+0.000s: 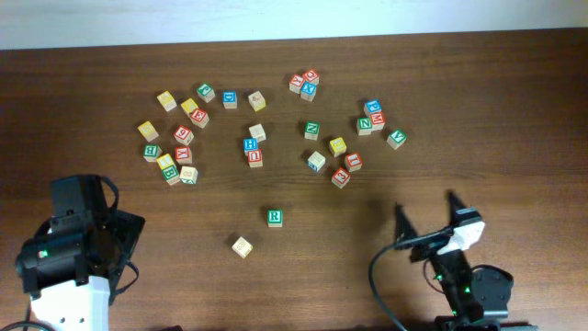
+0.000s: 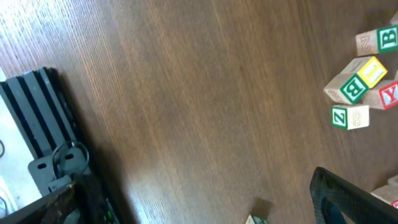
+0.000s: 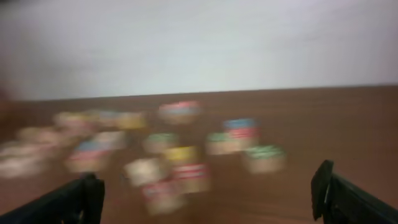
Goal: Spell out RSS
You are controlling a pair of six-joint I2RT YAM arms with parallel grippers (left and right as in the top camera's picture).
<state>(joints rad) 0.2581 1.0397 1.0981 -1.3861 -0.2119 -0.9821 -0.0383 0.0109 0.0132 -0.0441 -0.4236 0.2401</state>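
Overhead | R cube (image 1: 275,217) alone on table (image 1: 487,83), on my side of scattered cubes (image 1: 257,131) | pale-faced cube (image 1: 242,246) near it, left and closer to me, not touching, letter unreadable | my left gripper (image 2: 180,137) spread, empty | my right gripper (image 1: 425,207) spread, empty, right of R cube

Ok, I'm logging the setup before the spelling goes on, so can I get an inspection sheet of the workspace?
Surface: brown wood-grain table.
Job's things: green R cube and pale-faced cube stand apart from the pile, not touching; pale one's letter unreadable.
Clutter: other letter cubes scattered across the far half.
Grippers: left gripper and right gripper both open, holding nothing.
Cables: black cable loops near the right gripper.
Surroundings: pale strip beyond the table's far edge.
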